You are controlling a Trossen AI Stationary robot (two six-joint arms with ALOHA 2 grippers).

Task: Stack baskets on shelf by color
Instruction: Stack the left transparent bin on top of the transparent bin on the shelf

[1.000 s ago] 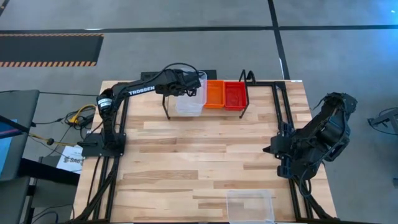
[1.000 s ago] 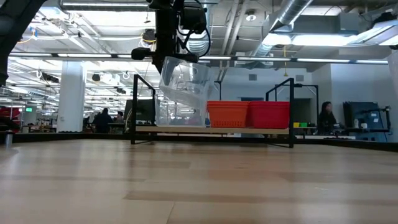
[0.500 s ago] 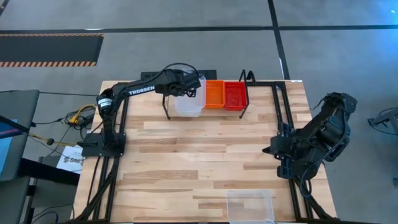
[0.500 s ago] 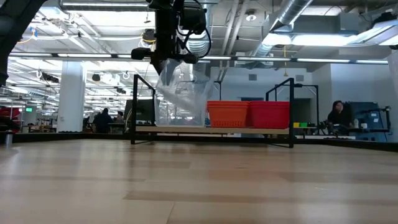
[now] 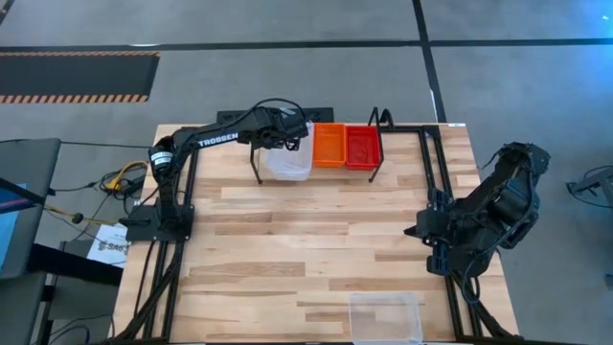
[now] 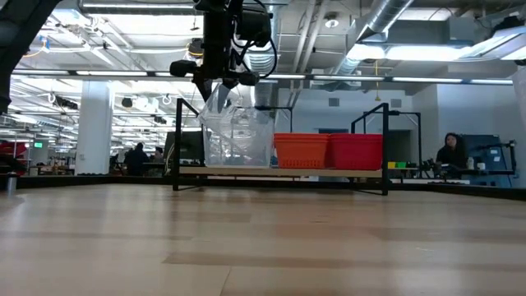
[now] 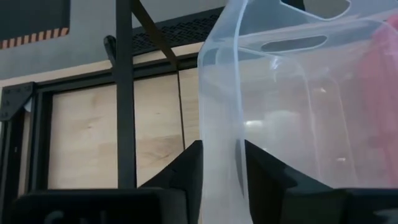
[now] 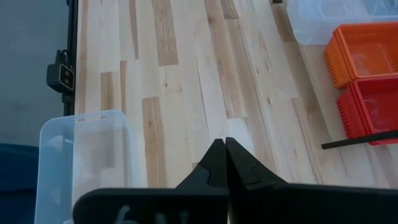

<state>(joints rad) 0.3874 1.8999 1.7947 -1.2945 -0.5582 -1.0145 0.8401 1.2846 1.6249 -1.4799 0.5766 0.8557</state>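
Note:
A clear basket (image 6: 237,131) rests tilted between my left gripper's fingers over the shelf's (image 6: 279,171) left end, its lower part down inside a clear basket that stands there. An orange basket and a red basket (image 5: 363,147) sit beside it on the shelf. In the high view my left gripper (image 5: 287,134) is at the table's far edge. Another clear basket (image 5: 385,316) stands on the table at the near edge. My right gripper (image 8: 224,149) is shut on nothing, drawn back at the table's right side (image 5: 418,233). My left gripper (image 7: 221,165) is slightly open around the clear basket's side wall (image 7: 219,134) at its rim, one finger (image 7: 189,171) outside and one finger (image 7: 264,174) inside. The fingers come from above, pointing down. The basket rests tilted below them, its lower end inside the clear basket on the shelf.
A larger black tube frame (image 5: 433,163) runs along the table's far and side edges and rises behind the shelf (image 6: 386,123). Bare wood lies between the shelf and the near clear basket (image 8: 87,162). People and machines show in the room beyond.
My left gripper has stayed in place and opened slightly around the clear basket's side wall. The basket has come down from above the shelf's clear basket and has sunk partly into it, still tilted.

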